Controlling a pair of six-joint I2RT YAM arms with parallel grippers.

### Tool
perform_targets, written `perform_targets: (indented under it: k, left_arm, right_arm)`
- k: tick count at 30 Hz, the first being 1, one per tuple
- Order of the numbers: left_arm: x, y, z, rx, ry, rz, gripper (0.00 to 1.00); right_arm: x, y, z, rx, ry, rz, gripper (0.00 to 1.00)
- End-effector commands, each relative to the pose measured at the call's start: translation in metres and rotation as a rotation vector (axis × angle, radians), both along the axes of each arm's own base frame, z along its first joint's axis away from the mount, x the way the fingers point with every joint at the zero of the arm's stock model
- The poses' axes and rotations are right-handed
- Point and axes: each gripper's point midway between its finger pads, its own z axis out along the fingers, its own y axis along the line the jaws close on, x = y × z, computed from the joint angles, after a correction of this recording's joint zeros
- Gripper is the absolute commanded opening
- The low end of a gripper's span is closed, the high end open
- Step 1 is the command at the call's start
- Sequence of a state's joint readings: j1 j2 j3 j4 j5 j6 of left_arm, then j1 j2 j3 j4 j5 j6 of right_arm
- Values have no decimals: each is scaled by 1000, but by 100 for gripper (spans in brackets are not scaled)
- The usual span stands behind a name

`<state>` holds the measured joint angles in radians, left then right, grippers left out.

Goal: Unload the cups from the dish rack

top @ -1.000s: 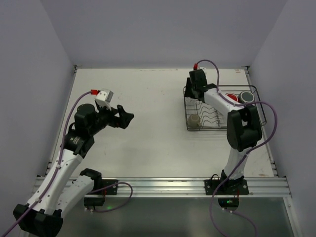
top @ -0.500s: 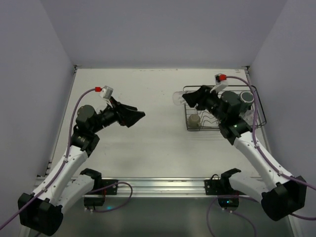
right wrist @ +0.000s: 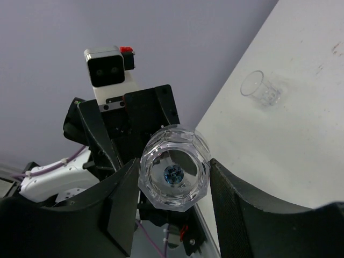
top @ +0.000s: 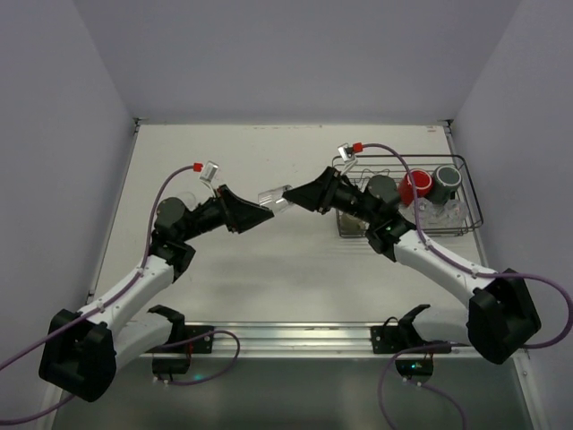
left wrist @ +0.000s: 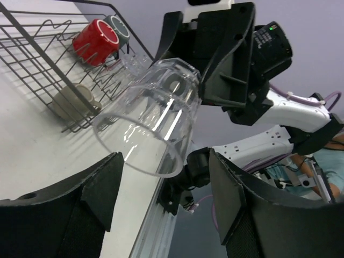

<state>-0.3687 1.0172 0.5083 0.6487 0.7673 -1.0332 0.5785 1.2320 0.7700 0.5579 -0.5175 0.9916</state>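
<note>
My right gripper (top: pixel 303 194) is shut on the base of a clear tumbler (top: pixel 276 197) and holds it sideways in the air over the table's middle. In the right wrist view the tumbler (right wrist: pixel 173 174) sits between my fingers (right wrist: pixel 122 207). My left gripper (top: pixel 260 215) is open, its jaws on either side of the tumbler's rim (left wrist: pixel 141 153). The black wire dish rack (top: pixel 466 193) stands at the right. It holds a red cup (top: pixel 414 184), a dark grey cup (top: pixel 447 177), an olive mug (top: pixel 355 222) and a clear tumbler (top: pixel 443 213).
Another clear tumbler (right wrist: pixel 260 88) stands on the white table beyond the left arm. The left wrist view shows the rack (left wrist: pixel 32 54) with the red cup (left wrist: pixel 97 40) and the mug (left wrist: pixel 70 102). Grey walls bound the table.
My right arm has carried the clear tumbler left from the rack to the table's middle. My left gripper has moved right and now stands open around its rim.
</note>
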Motion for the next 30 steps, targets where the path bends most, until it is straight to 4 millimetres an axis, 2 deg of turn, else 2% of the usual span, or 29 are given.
perform_targets:
  k: [1, 6, 10, 11, 12, 13, 14, 15, 16, 17, 18, 19, 20, 21, 22, 23, 24, 25, 26, 28, 29, 30]
  left_arm:
    - [-8, -3, 21, -48, -65, -39, 65]
    - [-7, -4, 20, -48, -62, -41, 53]
    - [-6, -4, 21, -47, -66, -39, 35]
    - [-5, -4, 21, -49, -68, -26, 29]
    - [-3, -3, 21, -47, -71, -13, 16]
    - [-1, -1, 25, -38, -100, 7, 11]
    - [6, 2, 28, -31, -113, 55, 7]
    - [12, 4, 17, 16, -67, 90, 1]
    - [22, 8, 27, 74, -140, 142, 0]
    - [39, 19, 28, 126, -141, 258, 0]
    - [45, 28, 6, 231, -54, 308, 0]
    - [56, 36, 21, 306, -126, 364, 0]
    - [63, 57, -10, 454, -3, 452, 0]
    - [68, 66, -10, 514, 12, 493, 0]
    - [79, 73, -2, 590, -15, 520, 0]
    - [86, 87, -9, 668, 10, 578, 0]
    - [80, 98, -26, 766, 78, 577, 0]
    - [87, 103, -27, 836, 74, 581, 0]
    - [86, 118, -41, 928, 125, 608, 0]
    - [92, 135, -51, 1018, 159, 637, 0]
    - [92, 148, -58, 1067, 189, 663, 0]
    - [94, 156, -60, 1086, 203, 677, 0]
  right_arm:
    - [-7, 10, 14, 78, -20, 57, 22]
    - [-5, 16, 4, 83, 1, 71, 22]
    - [-5, 19, -1, 84, 12, 76, 22]
    - [-5, 21, -2, 85, 13, 85, 22]
    - [-7, 23, -3, 89, 22, 96, 22]
    - [-8, 24, -3, 92, 24, 106, 24]
    - [-9, 24, -2, 102, 18, 110, 29]
    - [-10, 23, -4, 105, 27, 108, 37]
    - [-11, 21, -8, 100, 31, 103, 62]
    - [-11, 20, -10, 93, 28, 94, 77]
    - [-10, 17, -15, 75, 16, 74, 90]
    - [-13, 14, -11, 70, -3, 67, 99]
    - [-13, 13, -19, 34, 18, 58, 99]
    - [-10, 10, -23, -1, -5, 33, 99]
    - [-12, 5, -20, -18, -19, 16, 99]
    - [-12, 1, -34, -76, 19, -2, 99]
    - [-8, -3, -39, -120, -8, -37, 99]
    - [-10, -9, -36, -137, -26, -53, 99]
    - [-11, -14, -48, -189, 1, -67, 99]
    - [-10, -24, -49, -249, -44, -105, 99]
    - [-12, -28, -59, -298, -23, -109, 99]
    - [-12, -32, -59, -325, -51, -118, 99]
